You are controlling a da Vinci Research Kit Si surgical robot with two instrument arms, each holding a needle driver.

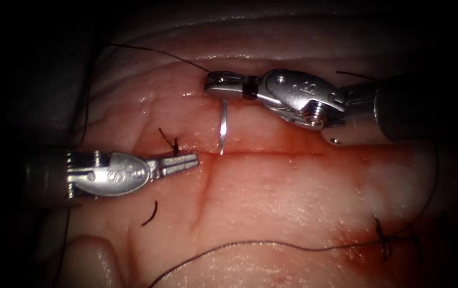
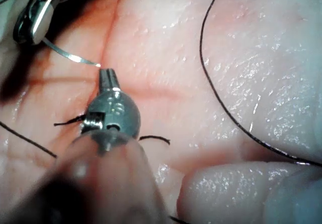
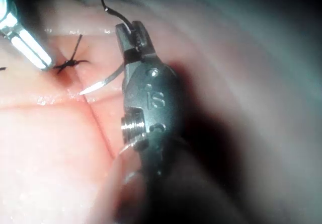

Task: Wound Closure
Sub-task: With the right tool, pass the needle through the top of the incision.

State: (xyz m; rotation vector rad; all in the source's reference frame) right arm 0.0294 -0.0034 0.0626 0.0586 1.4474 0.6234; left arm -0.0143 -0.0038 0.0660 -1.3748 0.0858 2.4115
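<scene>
**Right tool holds needle above cut, left tool closed and empty**

My right tool comes in from the right, jaws clamped on the needle near its thread end. From the jaws the needle curves down to the cut, and its tip sits right at the cut line. I can't tell if the tip is touching the tissue or just above it. In the right wrist view the needle arcs out of the right tool with the point bare over the tissue.

Thread runs from the right tool's jaws up and left across the far side of the tissue.

My left tool lies on the left, jaws closed, holding nothing, with its tip just left of the needle tip at the cut. In the left wrist view the left tool nearly meets the needle tip.

A tied knot with short cut ends sits just above the left tool's jaws. A loose cut end lies below the left tool. A long strand runs across the near tissue to a second knot at lower right. Red fluid stains along the cut.
</scene>
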